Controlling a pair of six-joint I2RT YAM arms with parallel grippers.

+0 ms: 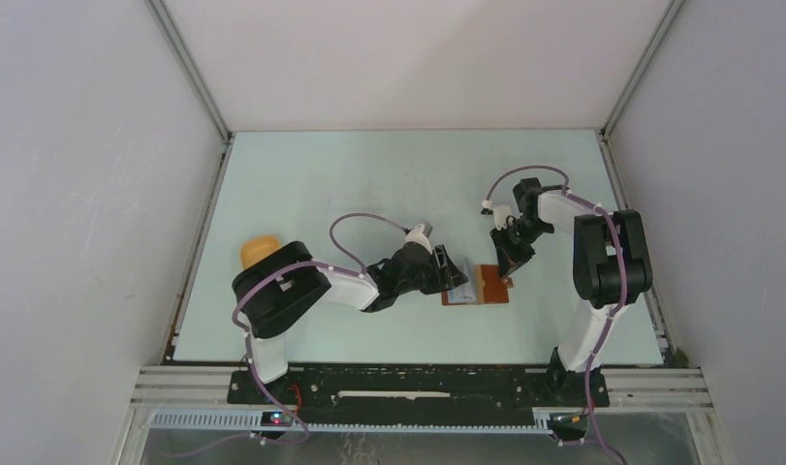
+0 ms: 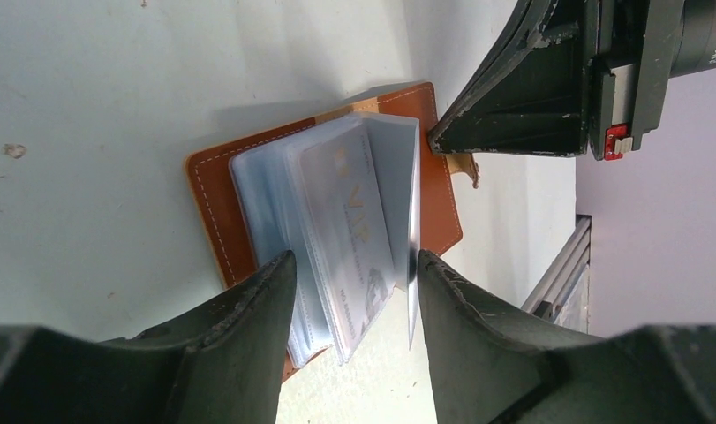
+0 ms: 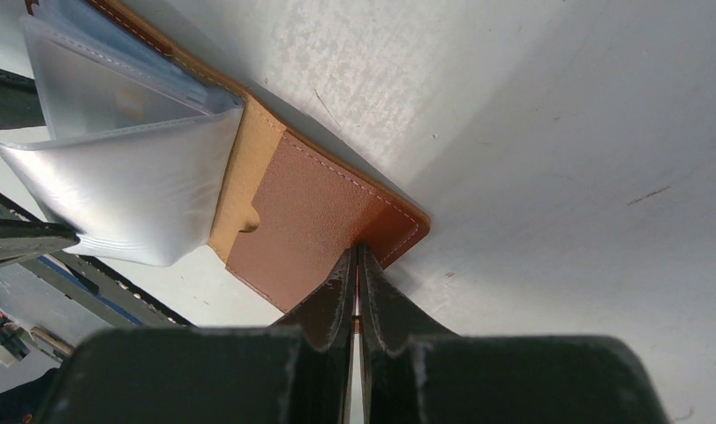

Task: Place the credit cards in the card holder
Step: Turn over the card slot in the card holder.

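Note:
The reddish-brown card holder (image 1: 478, 289) lies open on the table between both arms, its clear sleeves fanned up. In the left wrist view a pale credit card (image 2: 350, 221) printed VIP sits inside one sleeve of the card holder (image 2: 214, 194). A thin sheet (image 2: 413, 247), seen edge-on, stands against the right finger; I cannot tell whether it is a card or a sleeve. My left gripper (image 2: 354, 265) hangs open over the sleeves (image 1: 456, 276). My right gripper (image 3: 356, 254) is shut on the outer edge of the holder's brown cover (image 3: 310, 212) and appears in the top view (image 1: 510, 269).
An orange-yellow tray (image 1: 260, 248) sits behind the left arm's elbow. White walls close the table on three sides, and a metal rail (image 1: 418, 387) runs along the near edge.

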